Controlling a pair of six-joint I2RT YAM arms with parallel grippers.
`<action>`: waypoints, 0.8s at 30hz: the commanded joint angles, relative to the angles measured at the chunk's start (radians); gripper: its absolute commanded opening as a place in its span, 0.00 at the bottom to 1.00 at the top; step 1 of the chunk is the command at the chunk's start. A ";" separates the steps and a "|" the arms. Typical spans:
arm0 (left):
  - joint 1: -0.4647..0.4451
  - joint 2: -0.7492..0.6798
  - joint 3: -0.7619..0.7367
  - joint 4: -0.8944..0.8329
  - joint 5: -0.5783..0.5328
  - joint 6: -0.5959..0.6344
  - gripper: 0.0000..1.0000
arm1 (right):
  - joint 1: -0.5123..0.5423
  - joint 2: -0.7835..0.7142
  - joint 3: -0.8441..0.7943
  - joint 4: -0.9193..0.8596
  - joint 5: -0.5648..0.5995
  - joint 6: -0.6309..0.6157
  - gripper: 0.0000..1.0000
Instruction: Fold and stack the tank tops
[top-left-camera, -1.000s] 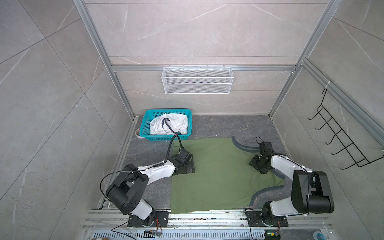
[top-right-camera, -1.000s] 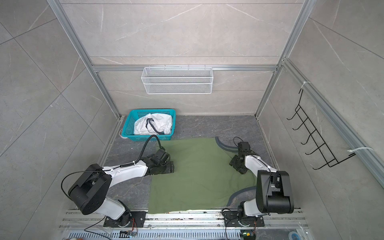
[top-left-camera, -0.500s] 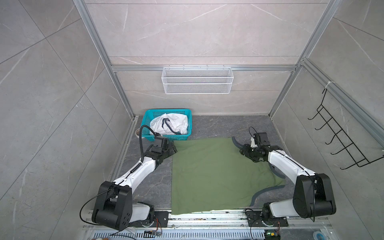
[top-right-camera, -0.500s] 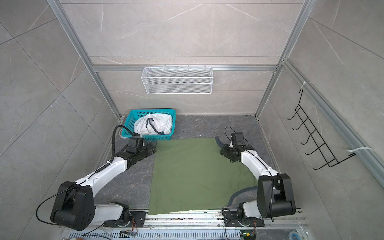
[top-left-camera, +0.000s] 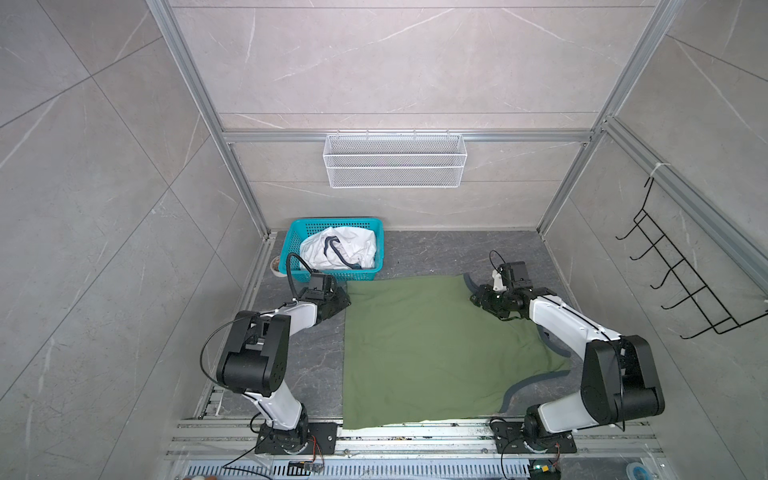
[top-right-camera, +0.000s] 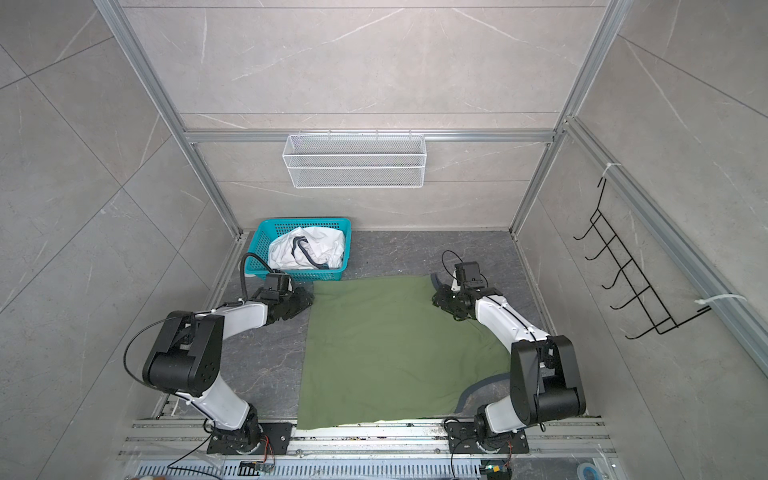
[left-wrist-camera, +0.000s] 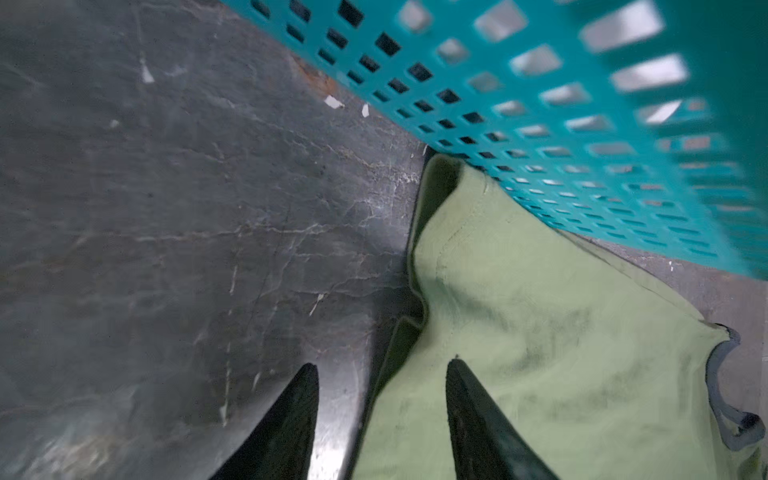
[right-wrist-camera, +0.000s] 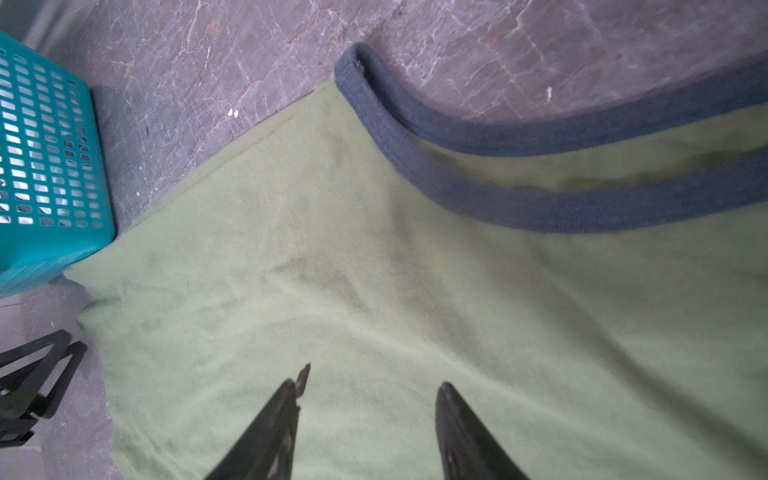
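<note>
I find nothing readable from here: the olive tank top (top-left-camera: 436, 353) shows plain cloth, the white tank top (top-left-camera: 340, 249) perhaps too crumpled.

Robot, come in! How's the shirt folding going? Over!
Left gripper open, straddling edge of green tank top. Right gripper open above it. White tank top in teal basket, basket against green corner.

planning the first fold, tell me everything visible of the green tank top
The olive green tank top lies spread flat, plain side up with no print showing, on the dark stone tabletop. It looks like soft knit with shallow wrinkles; dark grey trim edges its openings on the right arm's side. Its far left corner lies against the teal basket. The left gripper straddles that corner's edge, jaws apart; the right gripper hovers open over the far right corner.
</note>
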 joint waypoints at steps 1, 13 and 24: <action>-0.011 0.035 0.047 0.072 0.062 0.001 0.49 | 0.005 0.011 0.020 0.013 0.004 -0.014 0.55; -0.090 0.044 0.048 -0.100 -0.016 -0.004 0.30 | 0.055 0.224 0.058 -0.060 0.089 -0.001 0.54; -0.193 -0.195 -0.123 -0.186 -0.071 -0.038 0.10 | 0.054 0.111 -0.122 -0.107 0.219 0.062 0.53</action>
